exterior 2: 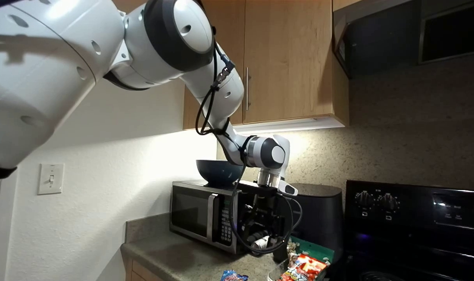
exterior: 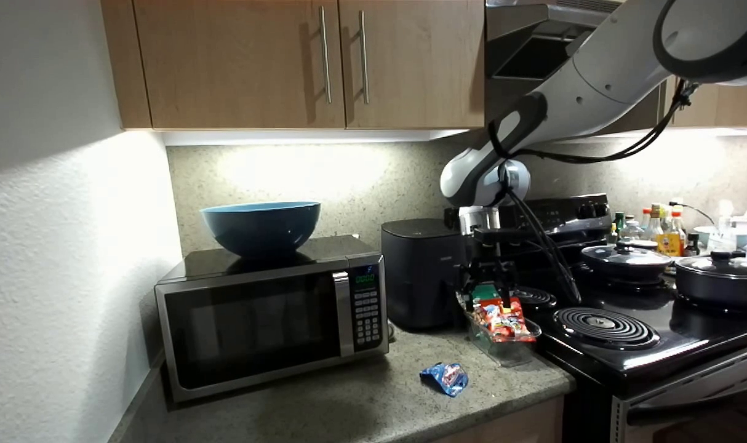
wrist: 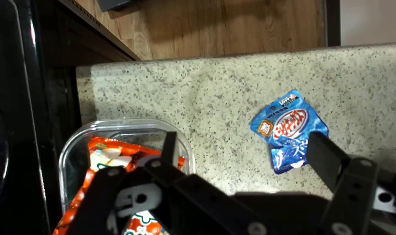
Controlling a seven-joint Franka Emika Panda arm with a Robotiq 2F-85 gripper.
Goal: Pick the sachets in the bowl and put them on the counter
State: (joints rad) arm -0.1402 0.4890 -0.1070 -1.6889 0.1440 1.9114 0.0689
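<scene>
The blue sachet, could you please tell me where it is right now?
In the wrist view, the blue sachet lies on the counter, to the right of the clear bowl holding a red sachet.

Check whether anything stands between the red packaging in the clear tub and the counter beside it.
Yes, the side of the clear tub does: in the wrist view it runs between the red packaging and the counter, so lifting over it is probably needed. The blue packet lies on the counter, apart from the tub.
</scene>
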